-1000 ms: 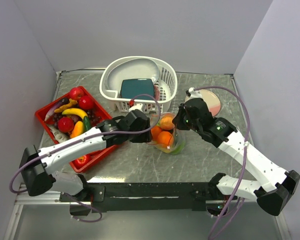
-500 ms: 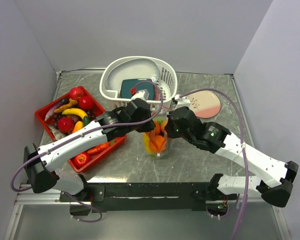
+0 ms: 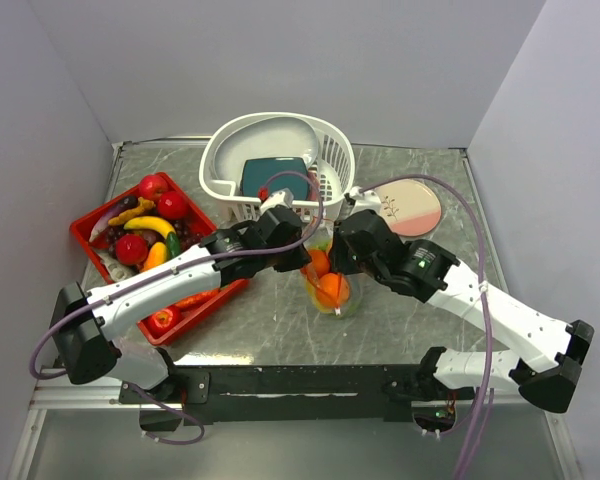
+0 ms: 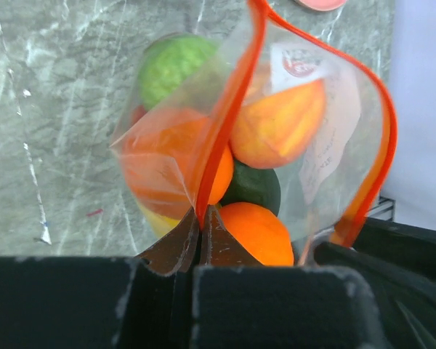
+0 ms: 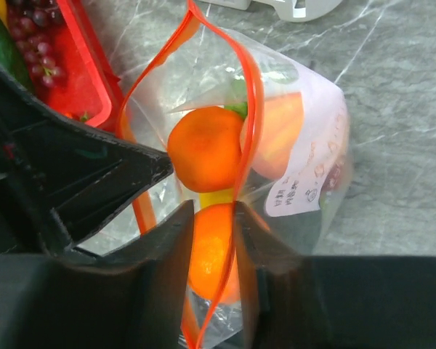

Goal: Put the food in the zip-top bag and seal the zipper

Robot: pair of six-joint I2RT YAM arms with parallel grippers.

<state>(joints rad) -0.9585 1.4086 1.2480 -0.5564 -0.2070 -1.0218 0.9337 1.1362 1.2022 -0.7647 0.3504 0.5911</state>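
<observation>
On the grey marbled table, the two arms reach inward and meet over the middle. Behind them, at the far centre, sits a white slotted basket with a teal slab lying inside. A red tray is at the left; a pink plate lies at the far right, well apart from the tray. The zip-top bag is between the two grippers, just in front of the basket and right of the tray, with its mouth up towards the wrists. The bag is clear and floppy, with a printed label on one face. Food in the bag: two oranges, stacked one above the other in the right wrist view, an orange wedge-shaped piece, a rough light-green piece, a dark green piece and a bit of yellow low down. Food in the tray: red apples, a banana, a dark grape bunch and a red pepper at the near end. The zipper is unsealed: its two orange-red strips bow apart in a loop, leaving the mouth gaping. The left gripper is clenched, with its fingertips pinched together on one strip at the end of the mouth. The right gripper is released, jaws parted; the other strip runs down through the gap along one finger, and the lower orange shows between the jaws.
</observation>
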